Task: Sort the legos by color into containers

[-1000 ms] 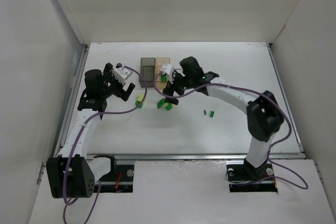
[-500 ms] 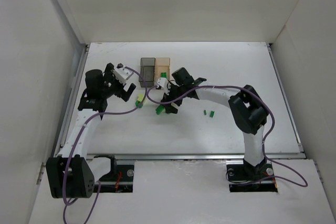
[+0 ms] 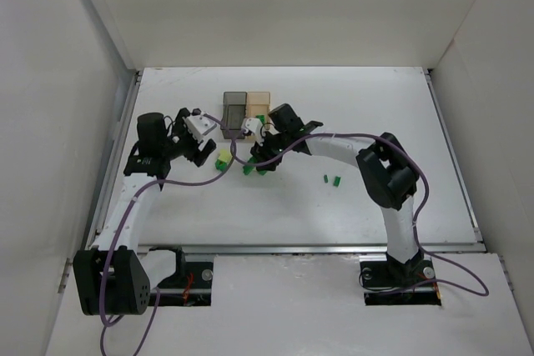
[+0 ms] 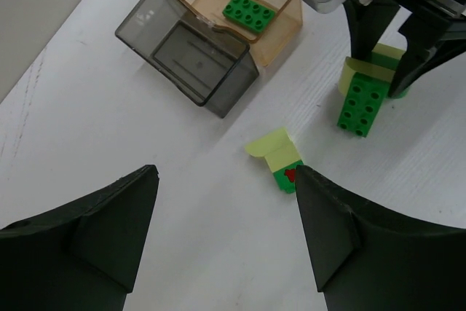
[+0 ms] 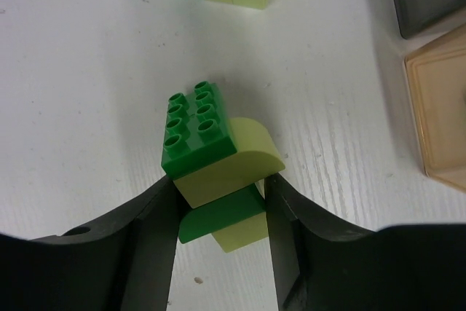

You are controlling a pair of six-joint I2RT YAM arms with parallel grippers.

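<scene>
Right wrist view is showing the right pincer (image 5: 220, 202) clenching a mixed stack (image 5: 207, 158) of dark green and pale yellow-green legos. Its fingers (image 5: 149, 238) are pressing on the pale curved brick in the middle and the lower dark green brick.

Hazards, as judged:
- The colours in this stack are not yet separated. If it is going whole into either container, one colour is landing in the wrong box.
- The grip is bearing on only part of the stack. The studded dark green brick is overhanging at 11 o'clock and could lever off, or the stack could pivot between the jaws.
- The left pincer (image 4: 226, 176) is working just beside the right one, so a contact or a knocked brick is possible.

Whether the stack's lower end is resting on the worktop (image 3: 375, 122) cannot be told.

Pose: the right arm is rising from its base at 5 o'clock, bending, and running its forearm low toward 9 o'clock. The left arm is reaching toward 12 o'clock with its wrist turning to 3 o'clock. Its pincer is released, jaws wide, hovering near a small cluster (image 4: 277, 158).

The grey container (image 4: 189, 56) and amber container (image 4: 284, 23) are lying at 12 o'clock of the stack. The amber one is holding a dark green brick (image 4: 249, 11).
</scene>
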